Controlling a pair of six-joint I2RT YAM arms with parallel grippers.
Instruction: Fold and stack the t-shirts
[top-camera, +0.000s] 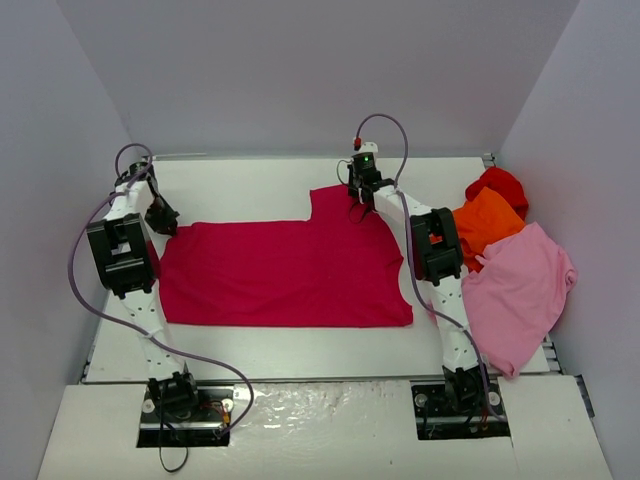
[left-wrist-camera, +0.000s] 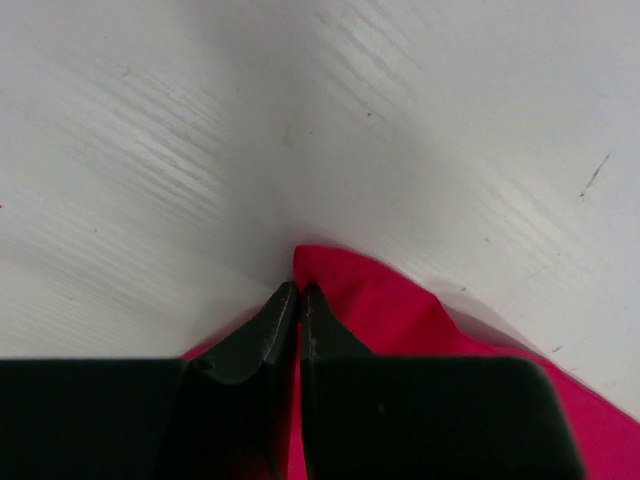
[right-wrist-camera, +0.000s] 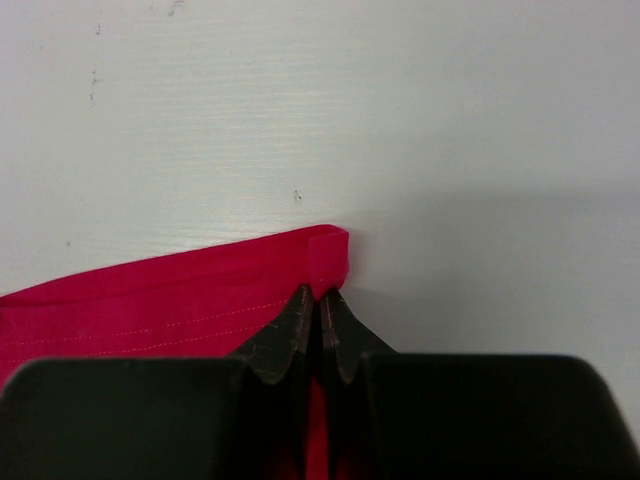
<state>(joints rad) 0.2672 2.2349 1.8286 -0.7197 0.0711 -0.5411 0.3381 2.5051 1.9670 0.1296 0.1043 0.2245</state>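
So the raspberry-red shirt (top-camera: 285, 270) is lying spread flat across the middle of the table (top-camera: 250, 180), with one part sticking out toward the far edge on the right. My left gripper (left-wrist-camera: 299, 290) is pinched tight on the shirt's far-left corner. In the wrist view my two black fingers meet right on a little point of red cloth, with white tabletop all around it. My right gripper (right-wrist-camera: 318, 295) is clamped on the cloth too, up at that sticking-out part. The edge there is turned over in a small roll just past my fingertips, and I can see a line of stitching running along the fabric. Both pinches sit low, right at the table surface.

Off to my right there's a heap of the others. The orange shirt (top-camera: 490, 225) is in the middle, the bright red shirt (top-camera: 500, 185) is behind it toward the far corner, and the pale pink shirt (top-camera: 520, 290) is spread out toward the near side. The heap is just beside my right arm.
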